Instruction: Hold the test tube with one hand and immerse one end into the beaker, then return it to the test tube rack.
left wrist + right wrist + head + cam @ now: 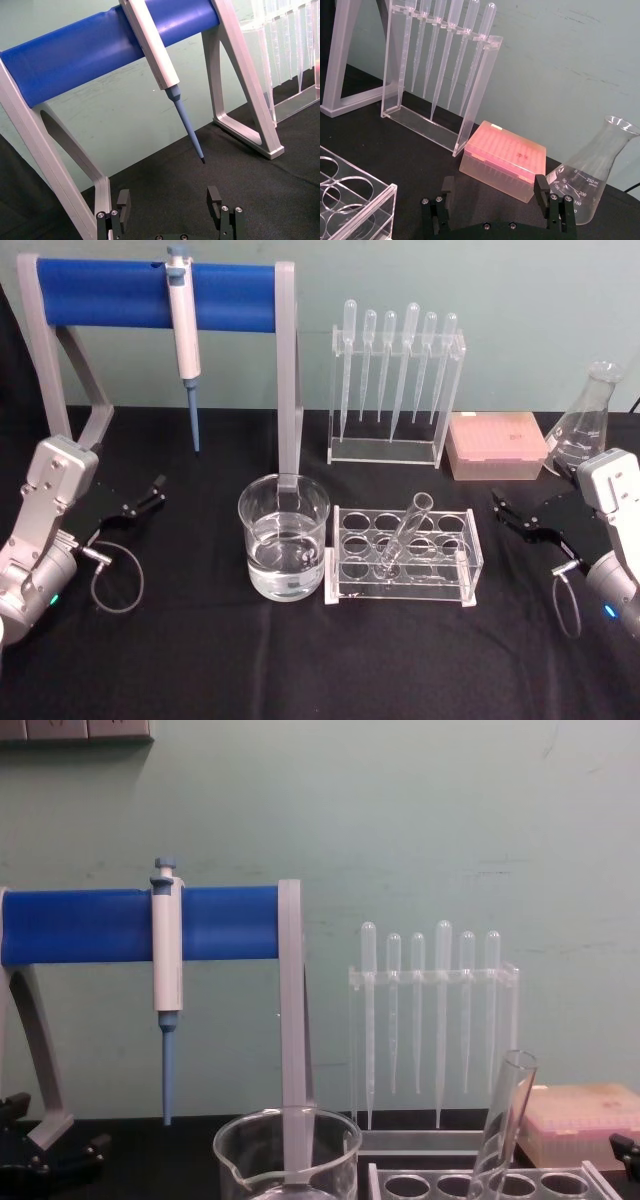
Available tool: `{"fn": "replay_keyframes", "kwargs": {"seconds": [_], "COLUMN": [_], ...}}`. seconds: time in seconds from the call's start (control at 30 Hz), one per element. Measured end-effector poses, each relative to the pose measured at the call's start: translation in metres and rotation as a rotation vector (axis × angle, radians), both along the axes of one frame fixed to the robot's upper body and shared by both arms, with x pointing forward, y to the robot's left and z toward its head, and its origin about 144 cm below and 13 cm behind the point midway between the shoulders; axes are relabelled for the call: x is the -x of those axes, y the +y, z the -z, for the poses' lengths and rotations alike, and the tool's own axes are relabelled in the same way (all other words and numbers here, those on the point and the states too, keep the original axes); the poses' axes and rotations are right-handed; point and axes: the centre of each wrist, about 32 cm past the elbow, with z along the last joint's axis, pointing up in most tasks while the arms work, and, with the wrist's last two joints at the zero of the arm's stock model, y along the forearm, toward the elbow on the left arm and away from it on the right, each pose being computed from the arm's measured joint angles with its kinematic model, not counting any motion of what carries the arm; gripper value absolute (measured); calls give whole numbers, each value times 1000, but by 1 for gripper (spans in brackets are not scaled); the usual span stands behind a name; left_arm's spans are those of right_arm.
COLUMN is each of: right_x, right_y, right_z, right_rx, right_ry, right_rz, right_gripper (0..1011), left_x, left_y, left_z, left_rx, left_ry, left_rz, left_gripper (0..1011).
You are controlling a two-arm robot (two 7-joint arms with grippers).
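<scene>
Head view has the test tube [405, 532] leaning in one hole of the clear rack [470, 558] on the black desk [200, 660], its rim tipped back and to the right. Just left of the rack stands the beaker [283, 537], roughly half full of clear liquid. Behind them, a clear stand [395, 445] holds six pipettes. The left end effector [157, 492] and right end effector [500, 510] sit at opposite sides, jaws wide, gripping nothing.
</scene>
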Motion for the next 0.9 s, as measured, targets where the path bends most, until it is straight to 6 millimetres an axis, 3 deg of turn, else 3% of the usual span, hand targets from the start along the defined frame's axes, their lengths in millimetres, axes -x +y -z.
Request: {"fn": "replay_keyframes", "kwargs": {"seconds": [0.37, 0.9], "right_x": [0, 19], "right_y": [-1, -24], "right_z": [-2, -42], "right_rx": [-6, -142], "right_ry": [-5, -7], "right_rz": [-3, -197], "right_gripper": [1002, 1002], "left_x": [0, 0], "left_y": [0, 0], "left_z": [0, 0], "left_rx": [0, 0], "left_ry": [0, 0], "left_rz": [0, 0], "left_gripper": [1000, 1000]}}
